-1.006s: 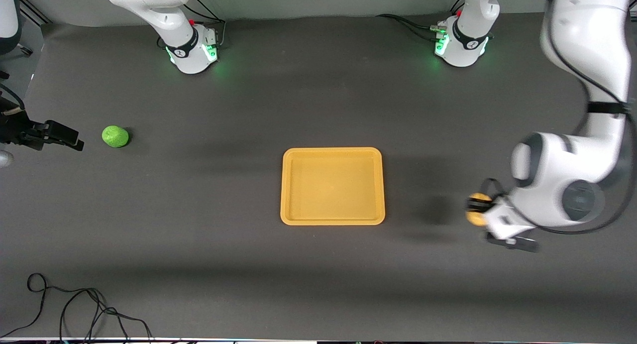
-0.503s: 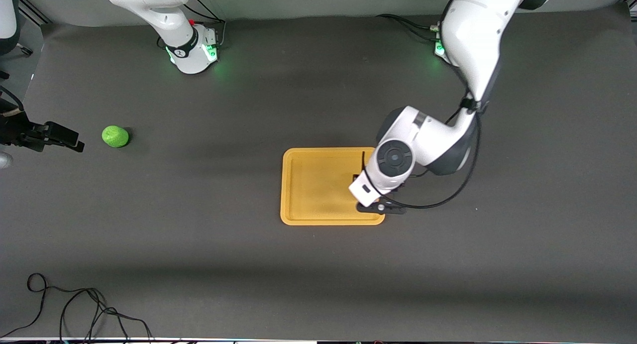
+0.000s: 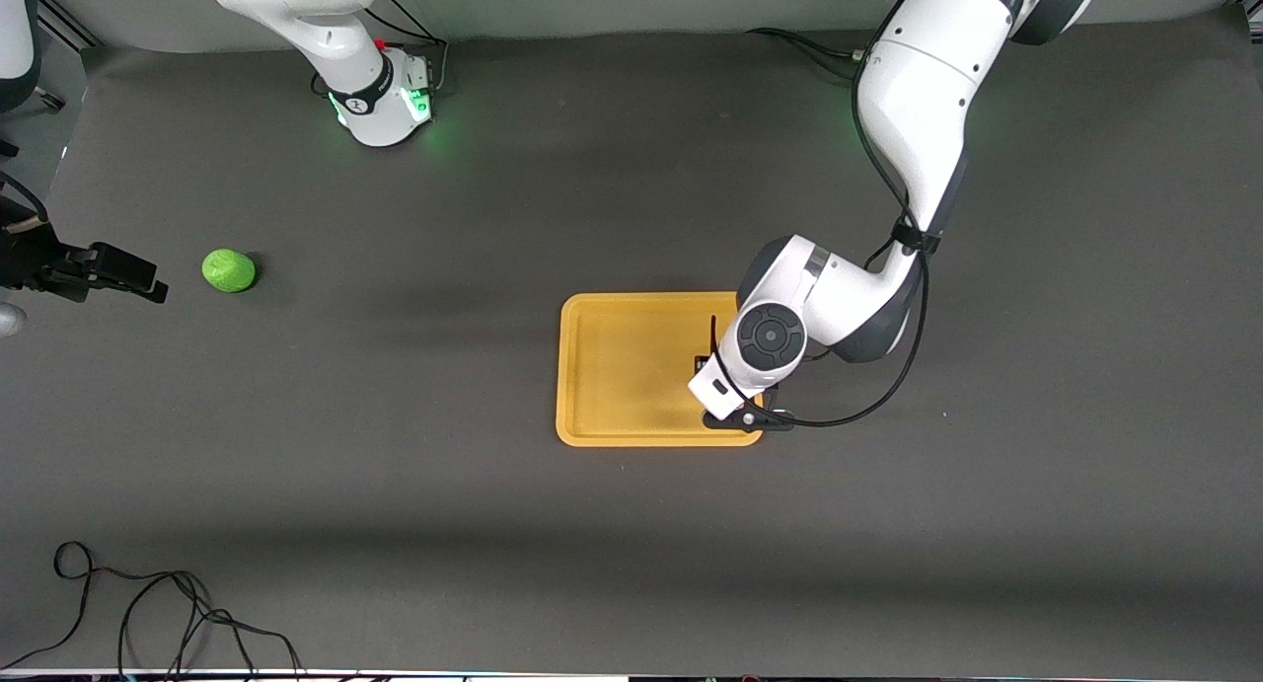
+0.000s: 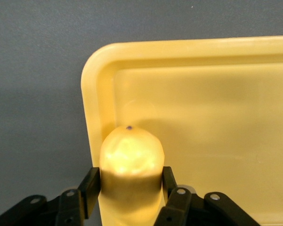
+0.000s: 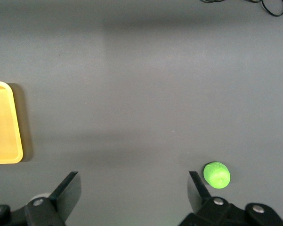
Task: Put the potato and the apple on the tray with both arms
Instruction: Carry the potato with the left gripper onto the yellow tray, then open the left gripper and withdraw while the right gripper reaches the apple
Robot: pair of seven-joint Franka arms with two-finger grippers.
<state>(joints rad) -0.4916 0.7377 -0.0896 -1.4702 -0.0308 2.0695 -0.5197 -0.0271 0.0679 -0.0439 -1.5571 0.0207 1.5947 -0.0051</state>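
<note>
Left gripper (image 4: 131,188) fingers clamp yellow-tan bumpy potato (image 4: 131,155) over tray (image 4: 92,89); right gripper (image 5: 134,188) fingers apart.

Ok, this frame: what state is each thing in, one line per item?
potato: held in the left gripper, over the tray's corner.
apple: on the table, untouched, toward the right arm's end.
tray: flat on the table, nothing resting in it.
right gripper: open, high above the table.

Table (image 3: 631,564): tray (image 3: 577,366), apple (image 3: 228,269) (well apart).
</note>
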